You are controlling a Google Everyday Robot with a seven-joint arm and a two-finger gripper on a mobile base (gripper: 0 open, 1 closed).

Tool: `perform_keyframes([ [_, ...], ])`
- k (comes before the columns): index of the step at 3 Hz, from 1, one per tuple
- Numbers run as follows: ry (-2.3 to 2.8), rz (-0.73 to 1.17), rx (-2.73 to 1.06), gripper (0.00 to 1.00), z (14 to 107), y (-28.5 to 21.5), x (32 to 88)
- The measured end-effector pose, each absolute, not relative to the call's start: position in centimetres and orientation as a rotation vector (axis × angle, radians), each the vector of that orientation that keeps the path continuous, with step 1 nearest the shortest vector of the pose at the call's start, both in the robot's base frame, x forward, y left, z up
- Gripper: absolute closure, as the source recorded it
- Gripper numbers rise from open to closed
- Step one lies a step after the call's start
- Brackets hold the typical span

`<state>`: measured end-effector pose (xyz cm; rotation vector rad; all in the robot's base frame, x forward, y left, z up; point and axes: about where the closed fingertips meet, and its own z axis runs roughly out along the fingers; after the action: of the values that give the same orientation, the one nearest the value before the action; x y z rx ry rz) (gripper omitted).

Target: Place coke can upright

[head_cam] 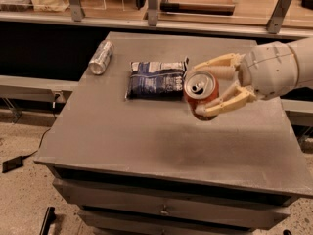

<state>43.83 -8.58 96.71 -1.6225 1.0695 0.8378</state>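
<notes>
The coke can, red with a silver top, is held in my gripper above the grey table, right of centre. The can is tilted, its silver top facing the camera and up. My gripper comes in from the right on a white arm, and its tan fingers are shut on the can from above and below. The can hangs just right of the chip bag.
A dark blue chip bag lies flat at the table's middle back. A silver-grey can lies on its side at the back left. A shelf with rails runs behind the table. A cable lies on the floor at left.
</notes>
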Motion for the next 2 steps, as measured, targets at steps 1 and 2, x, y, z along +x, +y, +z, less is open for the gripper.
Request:
perform_keyframes([
  [1, 1.128, 0.862, -1.459, 1.0, 98.02, -7.42, 43.41],
  [2, 1.221, 0.881, -1.396, 1.0, 97.88, -7.41, 43.36],
])
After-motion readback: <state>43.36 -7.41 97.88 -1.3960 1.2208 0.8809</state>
